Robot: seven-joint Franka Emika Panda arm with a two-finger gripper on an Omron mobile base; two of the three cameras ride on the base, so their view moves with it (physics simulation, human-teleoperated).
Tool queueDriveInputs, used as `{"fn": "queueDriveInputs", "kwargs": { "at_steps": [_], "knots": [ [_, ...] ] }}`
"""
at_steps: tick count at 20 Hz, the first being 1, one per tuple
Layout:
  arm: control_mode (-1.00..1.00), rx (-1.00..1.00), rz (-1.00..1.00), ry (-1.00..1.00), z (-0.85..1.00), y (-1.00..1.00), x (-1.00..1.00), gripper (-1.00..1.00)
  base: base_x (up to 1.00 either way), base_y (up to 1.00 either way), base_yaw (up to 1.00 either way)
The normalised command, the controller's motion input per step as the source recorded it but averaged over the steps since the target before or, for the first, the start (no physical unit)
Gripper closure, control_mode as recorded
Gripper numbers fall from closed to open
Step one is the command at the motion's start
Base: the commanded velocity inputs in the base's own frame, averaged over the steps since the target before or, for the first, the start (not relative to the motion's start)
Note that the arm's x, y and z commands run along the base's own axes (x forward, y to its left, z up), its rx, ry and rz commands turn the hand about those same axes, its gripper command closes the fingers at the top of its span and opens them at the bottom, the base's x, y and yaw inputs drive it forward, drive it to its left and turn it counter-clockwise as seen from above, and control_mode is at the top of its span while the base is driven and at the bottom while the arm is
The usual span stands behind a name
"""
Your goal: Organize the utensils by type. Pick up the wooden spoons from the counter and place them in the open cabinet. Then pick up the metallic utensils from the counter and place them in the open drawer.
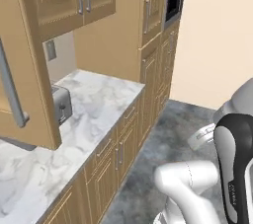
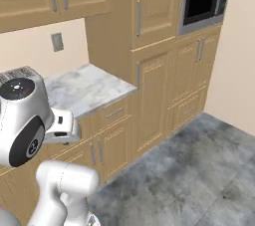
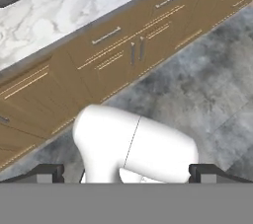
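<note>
The arm is sitting folded low beside the base, the jaws [image 3: 126, 173] spreading wide with nothing between them and pointing down over the grey floor [image 3: 197, 85] in front of the cabinet fronts, so this is looking like the very start, with no pick begun. The marbled desk [image 1: 99, 99] is running along the wall with a toaster [image 1: 61, 103] sitting near the back edge, and the stretch of stone showing here is carrying no wooden spoons and no metal fork, so where they are lying cannot be told yet. The open cabinet door [image 1: 29, 70] is swinging out over the desk in the left base view, its long silver handle [image 1: 12, 90] jutting toward the robot; that leaf is looking like the thing to watch, since any lift toward the shelf must be passing around its edge. The drawer fronts [image 3: 106, 35] under the desk edge are all appearing closed in the hand view. Off to the right the tall oven unit with the microwave [image 2: 201, 2] is closing the run, but the floor ahead is leaving plenty of room for the base to be driving along the desk.
</note>
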Motion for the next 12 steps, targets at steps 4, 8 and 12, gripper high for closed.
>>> {"fn": "queueDriveInputs", "kwargs": {
  "at_steps": [4, 8, 12],
  "knots": [
    [1.00, 0.00, 0.00, 0.00, 0.00, 0.00, 0.00, -1.00, 0.08, -0.06, -0.52],
    [1.00, 0.00, 0.00, 0.00, 0.00, 0.00, 0.00, -1.00, 0.20, -0.08, -0.57],
    [1.00, 0.00, 0.00, 0.00, 0.00, 0.00, 0.00, -1.00, 0.17, -0.14, -0.61]
  ]
}}
